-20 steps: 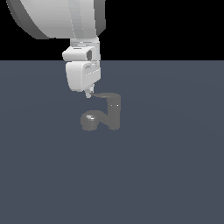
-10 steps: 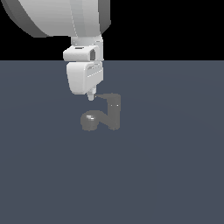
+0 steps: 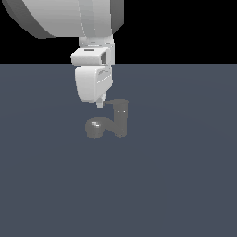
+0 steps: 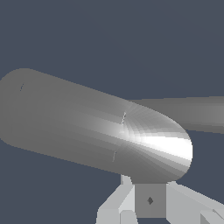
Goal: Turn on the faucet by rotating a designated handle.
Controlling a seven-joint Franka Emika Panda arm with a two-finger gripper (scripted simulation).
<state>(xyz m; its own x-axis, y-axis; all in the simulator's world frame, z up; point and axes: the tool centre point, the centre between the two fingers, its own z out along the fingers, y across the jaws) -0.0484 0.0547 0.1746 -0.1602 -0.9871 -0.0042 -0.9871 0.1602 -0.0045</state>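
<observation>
**Push the lever, don't pinch it**

I see the faucet (image 3: 112, 121) mid-worktop (image 3: 176, 185). My end effector (image 3: 100, 104) hangs at the handle's (image 3: 112, 102) left tip; finger spacing I cannot tell. Rigid, smooth metal: I'd push near the tip for leverage.

Exterior view sees the faucet (image 3: 111, 122) from afar; wrist view looks close onto it (image 4: 96, 131).

A flat slate-blue floor (image 3: 176, 185) runs back to a straight horizon, and above it sits a plain black backdrop (image 3: 185, 28), no furniture showing.
</observation>
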